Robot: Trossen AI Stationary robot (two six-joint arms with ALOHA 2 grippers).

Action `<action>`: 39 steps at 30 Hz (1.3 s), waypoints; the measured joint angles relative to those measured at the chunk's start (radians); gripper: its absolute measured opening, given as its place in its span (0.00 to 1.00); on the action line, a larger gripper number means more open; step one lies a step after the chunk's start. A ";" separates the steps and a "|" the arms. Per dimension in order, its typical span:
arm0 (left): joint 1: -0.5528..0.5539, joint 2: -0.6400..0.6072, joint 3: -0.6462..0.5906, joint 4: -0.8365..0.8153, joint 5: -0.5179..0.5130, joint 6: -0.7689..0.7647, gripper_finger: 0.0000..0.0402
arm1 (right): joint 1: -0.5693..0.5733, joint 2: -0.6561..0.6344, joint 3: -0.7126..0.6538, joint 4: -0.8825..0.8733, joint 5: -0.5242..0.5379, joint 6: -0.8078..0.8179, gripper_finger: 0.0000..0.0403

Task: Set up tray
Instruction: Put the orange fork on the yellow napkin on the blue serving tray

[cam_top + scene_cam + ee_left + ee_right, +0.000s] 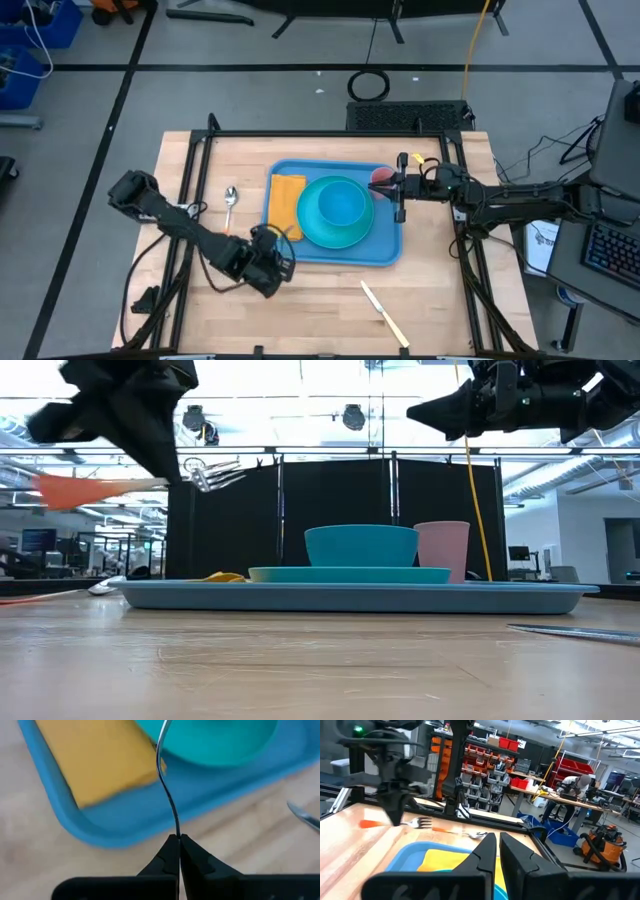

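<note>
The light-blue tray [385, 250] lies mid-table and carries a yellow napkin [287, 198], a teal plate with a teal bowl [340, 205] on it, and a pink cup [383, 177]. My left gripper [272, 262] hovers at the tray's near left corner, shut on a fork [215, 478] that has an orange handle [75, 490]. My right gripper [400, 188] hangs shut above the tray's right edge beside the cup and holds nothing. My left gripper pinches the fork's metal neck [175, 827] between its two fingers, just ahead of the orange handle. The fork is seen edge-on, so the fingers press its flat faces. It is lifted clear and lies about level, with its tines [420, 822] over the tray's corner.
A spoon [230, 198] lies on the wood left of the tray. A knife [385, 312] with a pale handle lies near the table's near edge, right of my left gripper. Black frame rails run along the table's left, right and far sides.
</note>
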 joint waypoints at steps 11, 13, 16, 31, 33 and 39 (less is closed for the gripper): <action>0.205 -0.027 0.000 -0.075 0.001 0.256 0.00 | 0.000 0.000 0.000 -0.001 0.000 0.005 0.03; 0.235 -0.027 -0.001 -0.081 0.008 0.299 0.00 | 0.000 0.000 0.000 -0.001 0.000 0.006 0.03; 0.273 -0.030 -0.012 -0.079 0.009 0.343 0.00 | 0.000 0.000 0.000 -0.004 0.000 0.006 0.03; 0.351 -0.206 -0.301 0.386 0.079 0.479 0.00 | 0.000 0.000 0.000 -0.024 0.000 0.007 0.03; 0.357 -0.252 -0.356 0.438 0.084 0.485 0.00 | 0.000 0.000 0.000 -0.024 0.000 0.007 0.03; 0.420 -0.429 -0.576 0.730 0.106 0.534 0.00 | 0.000 0.003 0.000 -0.017 0.000 0.007 0.03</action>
